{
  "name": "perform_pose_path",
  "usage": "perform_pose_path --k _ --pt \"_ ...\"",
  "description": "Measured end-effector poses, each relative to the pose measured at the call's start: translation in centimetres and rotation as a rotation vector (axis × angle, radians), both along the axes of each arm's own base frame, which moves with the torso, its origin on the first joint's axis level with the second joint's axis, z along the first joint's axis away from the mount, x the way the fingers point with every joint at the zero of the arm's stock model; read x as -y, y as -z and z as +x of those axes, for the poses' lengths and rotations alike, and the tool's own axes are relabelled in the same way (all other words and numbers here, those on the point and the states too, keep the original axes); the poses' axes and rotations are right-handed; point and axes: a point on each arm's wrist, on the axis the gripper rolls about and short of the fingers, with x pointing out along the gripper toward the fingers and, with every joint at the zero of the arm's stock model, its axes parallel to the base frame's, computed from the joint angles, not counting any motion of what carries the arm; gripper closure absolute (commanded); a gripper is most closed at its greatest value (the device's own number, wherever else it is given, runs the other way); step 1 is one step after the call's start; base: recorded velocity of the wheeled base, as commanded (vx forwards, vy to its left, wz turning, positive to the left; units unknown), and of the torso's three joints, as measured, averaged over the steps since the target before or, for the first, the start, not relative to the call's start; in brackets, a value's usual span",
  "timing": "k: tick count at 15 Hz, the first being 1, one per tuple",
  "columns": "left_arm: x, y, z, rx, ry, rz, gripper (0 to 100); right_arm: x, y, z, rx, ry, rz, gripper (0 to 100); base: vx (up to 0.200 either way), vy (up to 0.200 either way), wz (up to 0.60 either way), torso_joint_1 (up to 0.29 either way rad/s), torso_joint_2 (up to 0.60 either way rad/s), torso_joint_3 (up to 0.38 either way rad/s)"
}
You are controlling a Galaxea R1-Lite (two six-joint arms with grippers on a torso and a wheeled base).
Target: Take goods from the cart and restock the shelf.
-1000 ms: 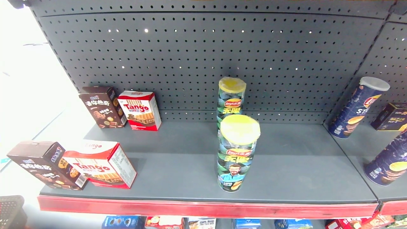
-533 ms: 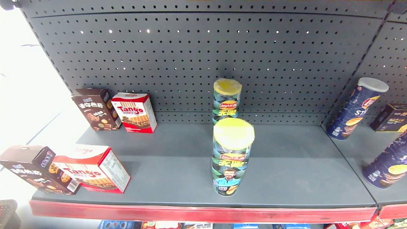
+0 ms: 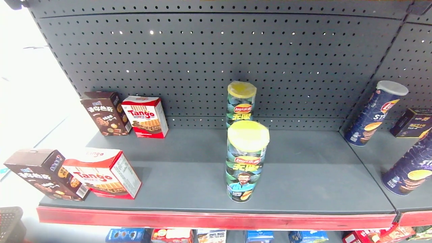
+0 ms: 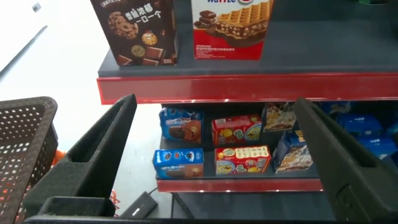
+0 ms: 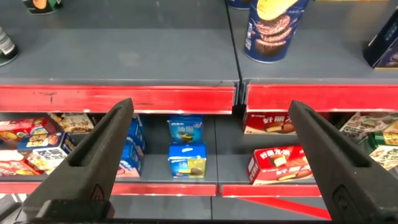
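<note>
left gripper (image 4: 214, 155): the jaws stood wide apart and gripped nothing. the gripper hung in front of the red edge strip (image 4: 249, 87) of the shelf (image 3: 303, 175), below the shelf board, facing the packets on the lower shelf (image 4: 236, 134). a black mesh basket (image 4: 25, 149) sat on the robot's left. it may have been part of the cart, but too little of it showed to be sure.

right gripper (image 5: 214, 155): the jaws also stood wide apart and gripped nothing. the gripper hung low in front of the red edge strip, further to the robot's right, facing more boxed goods on the lower shelf.

goods on the shelf, head view:
- a front green chip can (image 3: 247, 162) stood upright near the middle of the grey board, close to the front edge.
- a rear green chip can (image 3: 240, 104) stood upright directly behind it, against the pegboard back.
- a rear brown cookie box (image 3: 105, 113) and a rear red wafer box (image 3: 145, 116) stood side by side, touching, at the back left.
- a front brown cookie box (image 3: 44, 173) and a front red wafer box (image 3: 101, 173) stood side by side at the front left, just behind the red edge strip.
- a rear blue chip can (image 3: 374, 113) and a front blue chip can (image 3: 406, 168) stood on the adjoining board to the right, with a dark box (image 3: 410, 123) to the right of the rear can.
</note>
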Motion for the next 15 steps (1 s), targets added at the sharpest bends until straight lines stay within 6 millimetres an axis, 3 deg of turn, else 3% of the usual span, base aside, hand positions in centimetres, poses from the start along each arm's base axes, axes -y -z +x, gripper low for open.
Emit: perform_pose_path --k 6,8,15 --pt "-0.01 0.00 0.00 0.000 -0.003 -0.005 0 0.00 -0.01 0.00 0.000 0.000 0.000 0 0.000 0.000 0.00 0.000 0.00 0.000" --pt "-0.01 0.00 0.00 0.000 -0.003 -0.005 0 0.00 -0.02 0.00 0.001 0.000 0.000 0 -0.200 0.000 0.00 0.002 0.00 0.002" --pt "0.00 0.00 0.00 0.000 -0.001 -0.006 0 0.00 0.00 0.00 -0.001 0.000 0.000 0 -0.029 0.000 0.00 0.000 0.00 0.001"
